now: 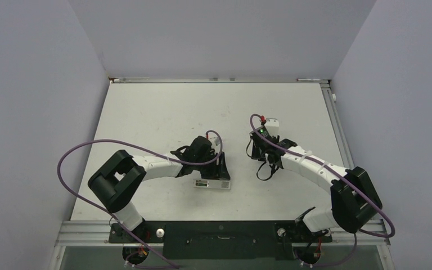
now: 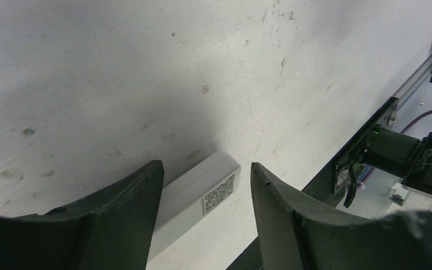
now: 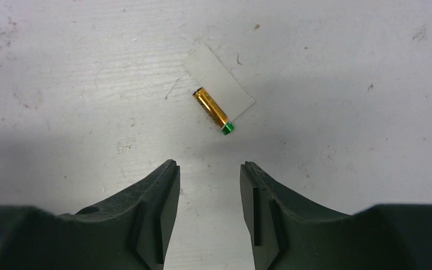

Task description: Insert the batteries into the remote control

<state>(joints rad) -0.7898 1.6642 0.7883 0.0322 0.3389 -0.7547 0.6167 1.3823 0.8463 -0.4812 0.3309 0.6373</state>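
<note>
While both arms hang low over the pale grey table, stage: unclear; I cannot tell whether a cell is already in the remote.
Remote: the small slim white rectangular plastic remote control lies flat on the table near the front middle, with a dark patch toward one end.
Left gripper: fingers apart, straddling one end of the remote, which carries a printed code label. Not clamped; I cannot tell whether either finger touches it.
Gold battery: the tiny copper-gold cylindrical battery with a green end cap lies loose on the table, partly across a thin flat white rectangular piece, possibly the compartment door (a guess).
Right gripper: fingers parted and empty. The gold battery sits just ahead of the tips, not between them.
Blackish battery: not found in any view.
Compartment: open and facing up.
Done: nothing confirmed loaded.
Left, by my reading: pick up the gold battery, seat it, then find the second cell and seat it if it is not already in.
</note>
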